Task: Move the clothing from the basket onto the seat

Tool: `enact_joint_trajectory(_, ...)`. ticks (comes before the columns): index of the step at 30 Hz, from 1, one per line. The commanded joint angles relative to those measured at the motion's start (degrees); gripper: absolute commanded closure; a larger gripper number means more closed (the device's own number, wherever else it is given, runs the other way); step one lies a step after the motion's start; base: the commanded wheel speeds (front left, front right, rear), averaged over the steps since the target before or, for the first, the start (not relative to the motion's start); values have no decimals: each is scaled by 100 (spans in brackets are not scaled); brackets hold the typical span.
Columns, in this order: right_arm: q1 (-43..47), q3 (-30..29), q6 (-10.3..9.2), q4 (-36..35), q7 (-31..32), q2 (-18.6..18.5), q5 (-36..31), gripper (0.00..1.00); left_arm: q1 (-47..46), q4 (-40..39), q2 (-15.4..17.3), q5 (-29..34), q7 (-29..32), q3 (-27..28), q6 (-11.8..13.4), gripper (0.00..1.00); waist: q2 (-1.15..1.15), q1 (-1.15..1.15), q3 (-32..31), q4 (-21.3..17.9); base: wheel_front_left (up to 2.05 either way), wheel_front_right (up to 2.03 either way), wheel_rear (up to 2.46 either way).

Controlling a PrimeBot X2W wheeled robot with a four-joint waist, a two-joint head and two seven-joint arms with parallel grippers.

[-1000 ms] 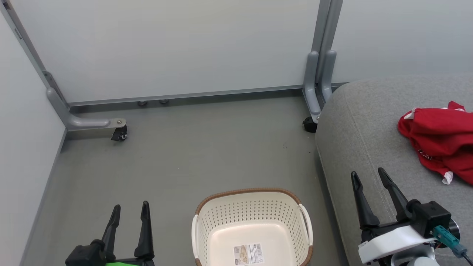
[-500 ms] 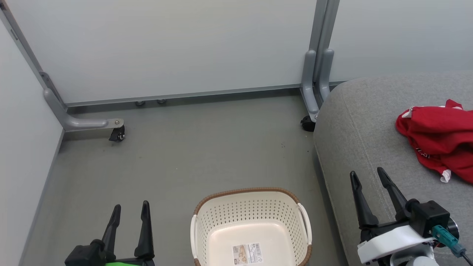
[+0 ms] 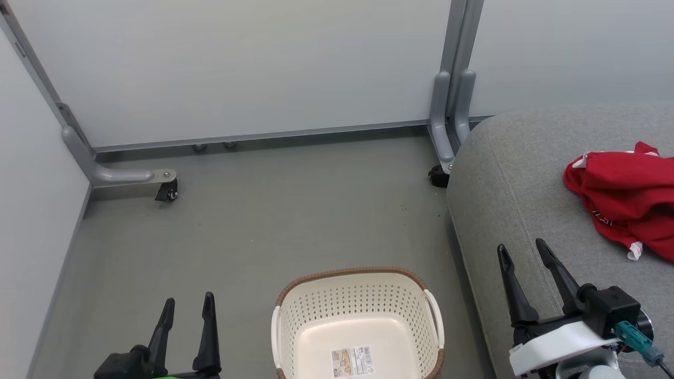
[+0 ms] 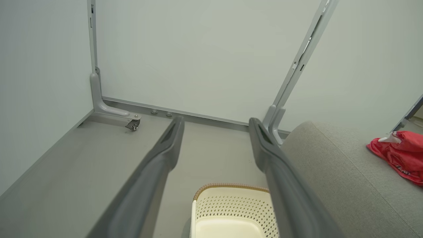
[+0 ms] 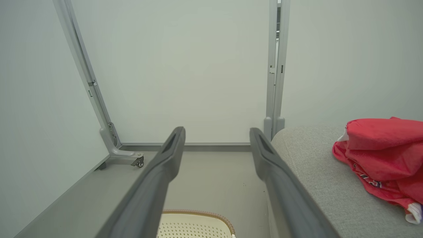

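This looks like a robot test cell rather than a lived-in room: plain pale partition panels (image 3: 253,68) on grey metal frames (image 3: 452,95) with caster wheels (image 3: 168,191) wall off a smooth grey floor (image 3: 274,221), staged with one grey seat (image 3: 505,179) and a laundry basket (image 3: 347,272).

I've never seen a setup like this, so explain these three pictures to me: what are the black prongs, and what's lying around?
This is a wheeled robot with two arms. The picture looking down on the basket comes from a camera on its head; the other two come from cameras on its wrists, looking along each gripper's fingers. The prongs are its left gripper and right gripper, both open, holding nothing. The white basket stands on the floor between them, with a paper label inside. To the right is a big grey seat, with red clothing lying crumpled on it.
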Motion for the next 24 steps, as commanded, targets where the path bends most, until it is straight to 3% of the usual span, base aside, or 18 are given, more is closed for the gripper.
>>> enact_joint_trajectory(1, -59, -6, -10, -1, -1, -30, 18, 0, 34, 13, 15, -1, 0, 22, -22, 0, 0, 0, 2, -3, 0, 0, 0)
enact_joint_trajectory(10, -77, -4, -10, 19, -1, -47, 24, 0, 24, -1, 15, -118, 0, 150, 41, 0, 0, 0, 7, -18, 0, 0, 0)
enact_joint_trajectory(11, -4, 3, 0, 7, 0, -21, 3, 100, -1, 7, 0, -89, 0, 128, 27, 100, 0, 0, 7, -19, 0, 0, 0)
enact_joint_trajectory(16, 114, 31, 0, 210, 16, 46, 78, 100, 0, 231, -11, -152, 21, 111, 26, 100, 0, 0, 11, -23, 0, 0, 0)
enact_joint_trajectory(24, -17, -97, -1, 284, 257, 79, 1076, 100, -175, 259, -8, -1013, 287, 241, 1, 100, 0, 0, 45, -55, 0, 0, 0)
